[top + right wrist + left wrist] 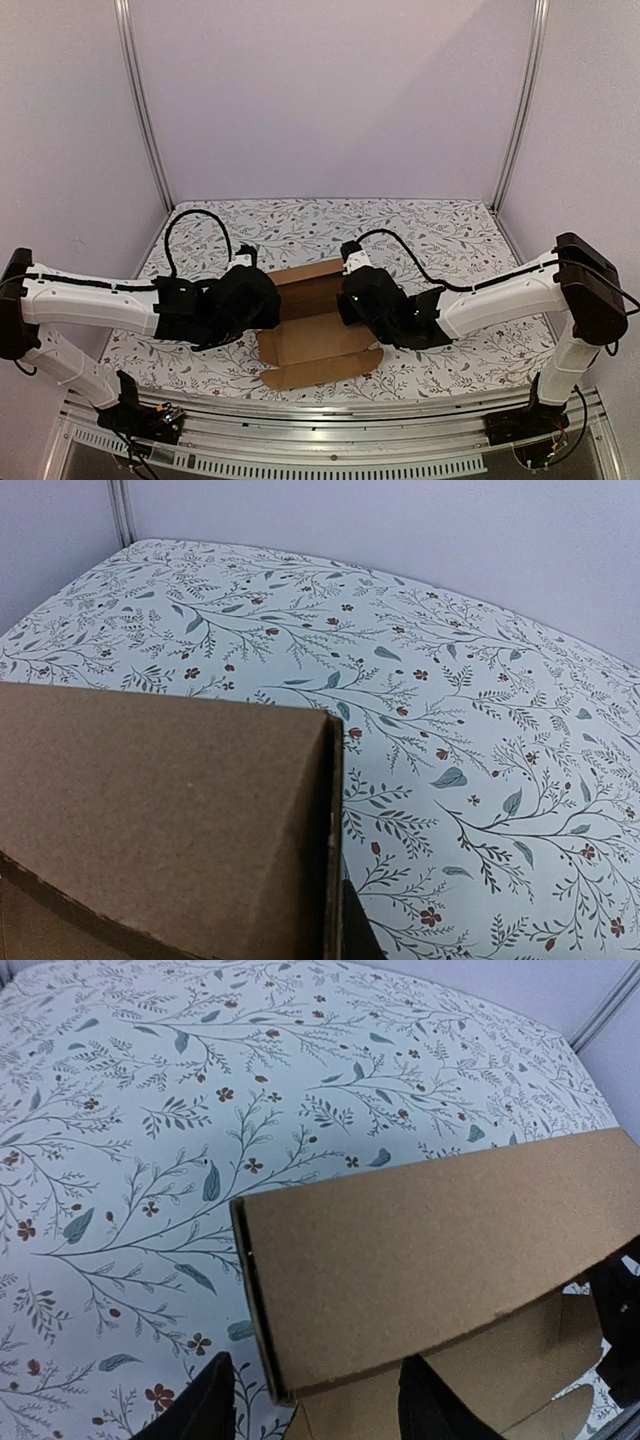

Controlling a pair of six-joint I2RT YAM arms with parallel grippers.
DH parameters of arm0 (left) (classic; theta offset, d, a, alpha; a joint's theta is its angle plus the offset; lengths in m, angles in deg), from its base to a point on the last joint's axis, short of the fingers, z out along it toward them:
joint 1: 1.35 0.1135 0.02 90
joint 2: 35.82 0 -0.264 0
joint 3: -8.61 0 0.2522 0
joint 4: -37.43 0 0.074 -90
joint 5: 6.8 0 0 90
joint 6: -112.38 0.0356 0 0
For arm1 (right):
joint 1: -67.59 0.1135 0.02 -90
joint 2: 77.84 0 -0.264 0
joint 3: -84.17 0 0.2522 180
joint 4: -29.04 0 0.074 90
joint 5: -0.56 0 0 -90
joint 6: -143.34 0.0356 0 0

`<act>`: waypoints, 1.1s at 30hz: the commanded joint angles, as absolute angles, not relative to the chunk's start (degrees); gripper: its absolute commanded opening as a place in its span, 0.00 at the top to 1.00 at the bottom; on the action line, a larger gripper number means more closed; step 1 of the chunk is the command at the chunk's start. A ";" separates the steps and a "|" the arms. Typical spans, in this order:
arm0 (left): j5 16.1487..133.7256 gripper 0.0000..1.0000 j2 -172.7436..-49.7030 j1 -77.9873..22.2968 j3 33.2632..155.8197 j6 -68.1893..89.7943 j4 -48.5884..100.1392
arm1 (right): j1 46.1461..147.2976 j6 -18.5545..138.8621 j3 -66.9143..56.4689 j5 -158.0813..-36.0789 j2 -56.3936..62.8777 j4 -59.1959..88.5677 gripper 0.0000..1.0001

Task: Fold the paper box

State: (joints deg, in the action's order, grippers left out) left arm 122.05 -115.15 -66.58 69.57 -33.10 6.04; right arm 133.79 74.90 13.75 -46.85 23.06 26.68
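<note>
Two grippers meet the paper box (315, 335) at its far end, one at each side of the half-formed sheet, which lies in the middle of the floral worktop (430, 230) with its base flat and a near flap (322, 372) spread toward the arm bases. The cardboard looks light and thin, stiff across its panels but ready to bend along its creases. It would likely slide on the worktop if pushed from one side only, and a hard pinch could dent an edge. A hold near a wall's upper corner, close to a crease, seems best. The left gripper (315, 1410) is spread, its two dark fingers (205, 1400) standing either side of the corner of the raised wall (430, 1260) without clamping it. The right gripper (352, 298) is pressed together. In its wrist view one finger (355, 935) shows tight against the wall's end edge while the other is hidden behind the cardboard, so it appears to pinch that wall. Whether the wall would stand upright once released cannot be told.
</note>
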 commanded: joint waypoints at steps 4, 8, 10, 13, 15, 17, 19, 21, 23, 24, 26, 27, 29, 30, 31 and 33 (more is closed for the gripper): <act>112.67 0.41 -109.88 -67.31 67.22 -25.18 5.48 | 129.41 71.10 16.73 -58.22 25.46 32.11 1.00; 110.81 0.41 -107.57 -67.27 67.17 -20.49 6.26 | 128.03 65.49 19.22 -66.65 26.97 39.77 1.00; 110.66 0.40 -107.20 -66.91 68.30 -18.44 6.31 | 127.70 62.46 20.30 -69.63 28.43 43.91 1.00; 109.33 0.40 -107.84 -65.86 70.64 -15.16 7.48 | 126.48 59.27 21.61 -75.39 30.39 49.78 1.00; 106.80 0.42 -109.04 -64.53 71.91 -13.11 9.00 | 125.48 58.39 21.35 -78.67 31.74 51.14 1.00; 103.10 0.45 -110.77 -62.95 72.73 -11.30 11.51 | 124.63 58.26 21.24 -81.84 33.36 52.89 1.00; 98.75 0.51 -112.73 -61.12 73.42 -10.16 14.32 | 124.42 56.99 22.34 -83.41 34.58 56.74 1.00; 95.46 0.62 -114.81 -59.79 73.83 -9.14 17.39 | 124.33 55.71 24.15 -83.92 35.42 62.09 1.00; 92.98 0.71 -117.45 -58.83 74.40 -8.20 19.89 | 124.32 54.97 25.17 -84.31 36.48 65.79 1.00; 92.30 0.76 -118.52 -58.59 74.72 -7.93 20.86 | 124.32 54.72 25.17 -84.61 37.06 66.41 1.00; 90.59 0.83 -121.04 -57.98 75.37 -7.68 23.67 | 124.24 54.98 25.13 -84.96 38.07 67.30 1.00; 89.82 0.85 -122.06 -57.72 75.63 -7.79 25.21 | 124.26 55.15 25.26 -85.30 38.50 68.18 1.00; 87.57 0.89 -124.07 -56.95 75.97 -8.20 28.16 | 124.15 55.35 25.47 -85.78 39.32 69.78 1.00; 86.62 0.90 -124.97 -56.76 76.17 -8.28 29.55 | 124.16 55.36 25.54 -85.85 39.58 70.44 1.00; 86.33 0.92 -125.88 -56.73 76.61 -8.25 30.28 | 124.15 55.36 25.52 -85.90 39.93 71.02 1.00; 86.34 0.94 -127.60 -56.63 77.68 -7.72 30.91 | 124.10 55.24 25.65 -85.81 40.52 72.24 1.00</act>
State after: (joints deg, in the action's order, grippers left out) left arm 89.96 -124.79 -57.66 75.12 -8.95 25.10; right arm 124.52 55.82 24.85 -84.47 38.58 66.35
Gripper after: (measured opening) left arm 0.076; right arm 0.027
